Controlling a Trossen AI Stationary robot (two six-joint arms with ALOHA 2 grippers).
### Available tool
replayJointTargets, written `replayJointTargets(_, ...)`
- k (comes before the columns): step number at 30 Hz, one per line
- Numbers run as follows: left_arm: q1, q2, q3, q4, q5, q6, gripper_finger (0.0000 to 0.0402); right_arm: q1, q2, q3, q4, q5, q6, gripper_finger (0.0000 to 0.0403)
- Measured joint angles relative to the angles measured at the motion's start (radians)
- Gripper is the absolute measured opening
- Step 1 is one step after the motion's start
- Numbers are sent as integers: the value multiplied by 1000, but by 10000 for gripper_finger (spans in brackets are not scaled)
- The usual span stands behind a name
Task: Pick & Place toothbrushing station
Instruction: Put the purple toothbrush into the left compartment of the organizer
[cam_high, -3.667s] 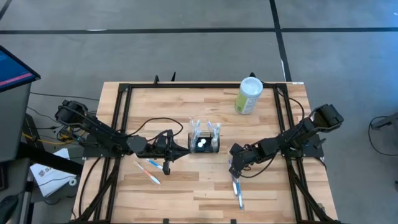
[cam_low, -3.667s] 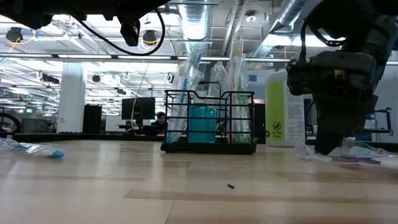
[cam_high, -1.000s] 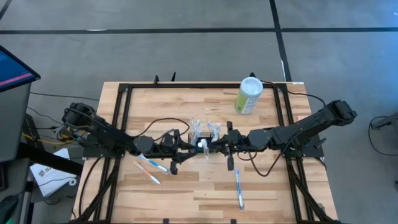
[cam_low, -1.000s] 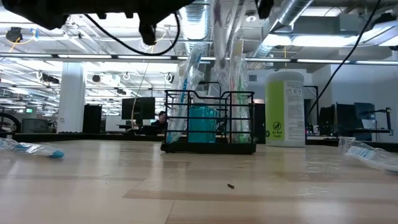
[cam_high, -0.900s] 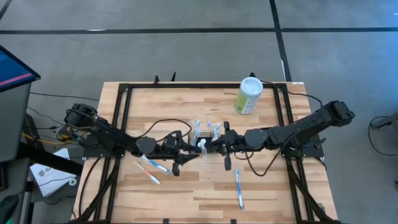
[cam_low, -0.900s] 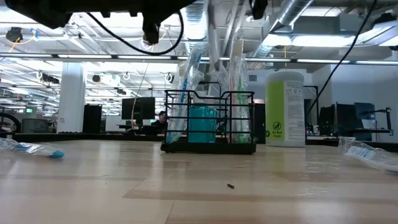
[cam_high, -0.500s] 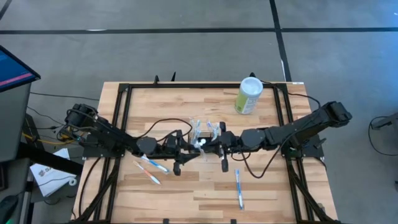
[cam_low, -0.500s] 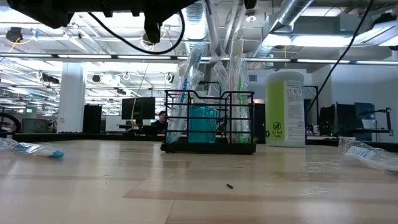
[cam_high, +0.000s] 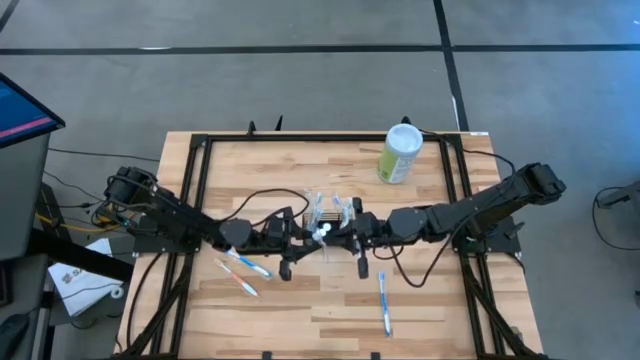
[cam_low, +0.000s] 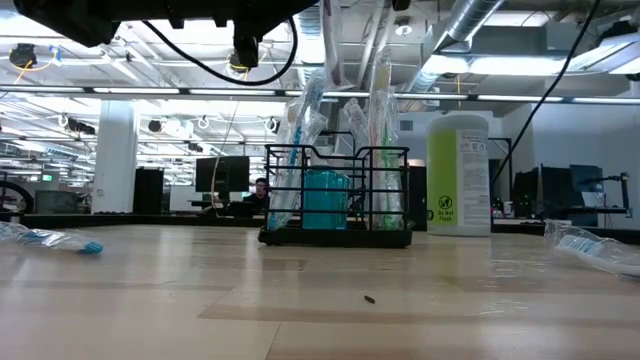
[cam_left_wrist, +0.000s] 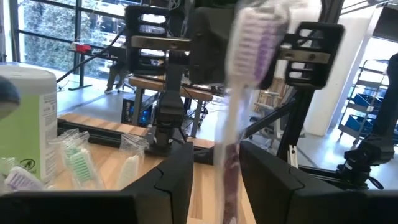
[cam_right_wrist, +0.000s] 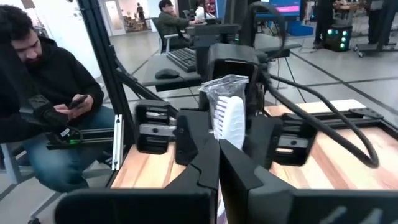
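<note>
Right claw (cam_high: 340, 237) over wooden table (cam_high: 300, 300), office behind.

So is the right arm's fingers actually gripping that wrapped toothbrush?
Touching. The right wrist view shows the right gripper with its fingers closed against the wrapped toothbrush.

Centre of table (cam_high: 300, 170): both arms meet over caddy (cam_low: 335, 196), blocked | far-right corner: green canister (cam_high: 401, 153) | near-left: two toothbrushes (cam_high: 242, 270) | near-right: one toothbrush (cam_high: 384, 303) | far-left corner, near edge: open
</note>
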Motion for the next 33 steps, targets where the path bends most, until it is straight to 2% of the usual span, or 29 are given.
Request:
replayJointTargets(7,5,0,-1,38,69,5,124,-1,0,0,-3,-1,-3,0)
replayJointTargets(18,29,0,-1,39,102,2,122,-18,0,0,-5,-1,-22,0)
replayJointTargets(22,33,0,-1,39,112,0,89,-24,0,0,-9,0,-22,0)
replayJointTargets(27,33,0,-1,24,113,-3,11,-18,0,0,-22,-7,-15,0)
replayJointTargets(29,30,0,-1,26,140,-3,13,-14,0,0,-54,-28,11,0)
replayJointTargets(33,13,0,-1,0,277,-4,35,12,0,-1,-163,-34,32,0)
